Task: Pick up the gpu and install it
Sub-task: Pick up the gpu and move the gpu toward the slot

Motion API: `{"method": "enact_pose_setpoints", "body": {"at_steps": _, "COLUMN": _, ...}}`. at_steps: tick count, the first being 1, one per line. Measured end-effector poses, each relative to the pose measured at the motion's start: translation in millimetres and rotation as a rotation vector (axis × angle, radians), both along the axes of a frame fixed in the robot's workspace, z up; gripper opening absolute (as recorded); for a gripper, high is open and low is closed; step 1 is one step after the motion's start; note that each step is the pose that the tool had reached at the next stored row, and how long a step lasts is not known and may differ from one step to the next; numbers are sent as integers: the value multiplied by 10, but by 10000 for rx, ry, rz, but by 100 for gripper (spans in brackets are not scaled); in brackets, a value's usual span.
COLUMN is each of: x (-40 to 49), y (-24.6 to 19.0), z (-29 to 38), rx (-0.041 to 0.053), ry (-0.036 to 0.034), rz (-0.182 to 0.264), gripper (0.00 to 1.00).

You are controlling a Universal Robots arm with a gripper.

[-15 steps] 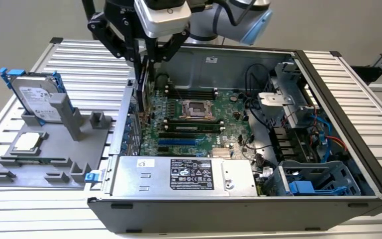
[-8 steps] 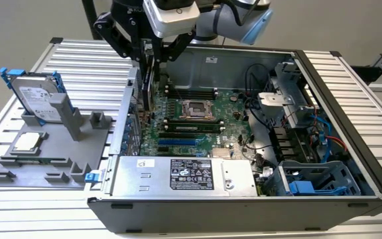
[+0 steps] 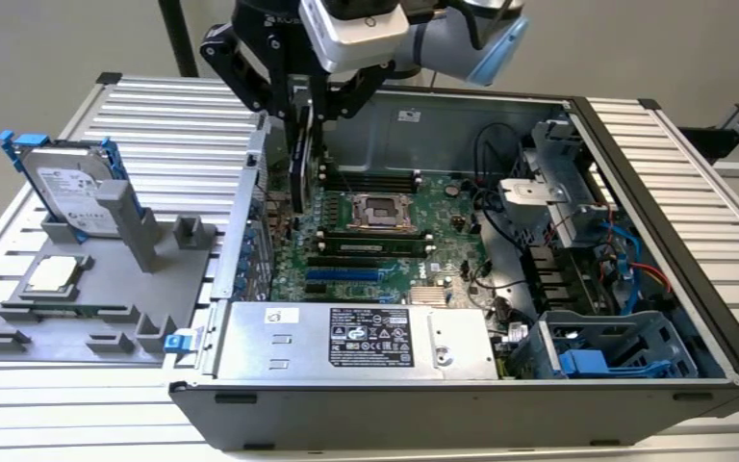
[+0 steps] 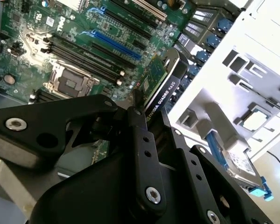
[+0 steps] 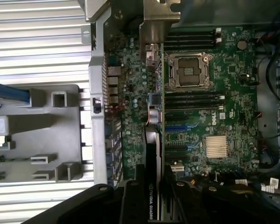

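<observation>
Claw (image 3: 303,108): closed on the graphics card (image 3: 299,168); black fingers (image 4: 141,135) press against both flat faces of the card; the grip shows in both wrist views.
Graphics card: held on edge and upright; green board on one face, black cooler on the other; it hangs above the open computer case (image 3: 472,416), above the motherboard (image 5: 233,70) and close to the case's slotted back wall; its lower edge touches no slot.
Motherboard: flat on the floor of the case; bare processor socket and black memory slots exposed.
Power supply (image 3: 357,335): silver box inside the case, along one of its long side walls.
Grey holder (image 3: 100,289): outside the case, on the ribbed table (image 3: 165,115) beside the case's back wall.
Hard drive (image 3: 72,188): silver with blue rails; stands upright in the holder, well apart from the case.
Processor chip (image 3: 55,274): lies flat on the holder.
</observation>
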State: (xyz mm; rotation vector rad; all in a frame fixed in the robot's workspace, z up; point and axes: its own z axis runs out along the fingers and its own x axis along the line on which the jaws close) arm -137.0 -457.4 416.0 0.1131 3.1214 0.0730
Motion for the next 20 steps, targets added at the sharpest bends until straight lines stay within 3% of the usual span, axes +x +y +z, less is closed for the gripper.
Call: {"method": "enact_pose_setpoints", "body": {"at_steps": 20, "x": 274, "y": 23, "z": 0, "rx": 1, "ry": 0, "rz": 0, "gripper": 0}}
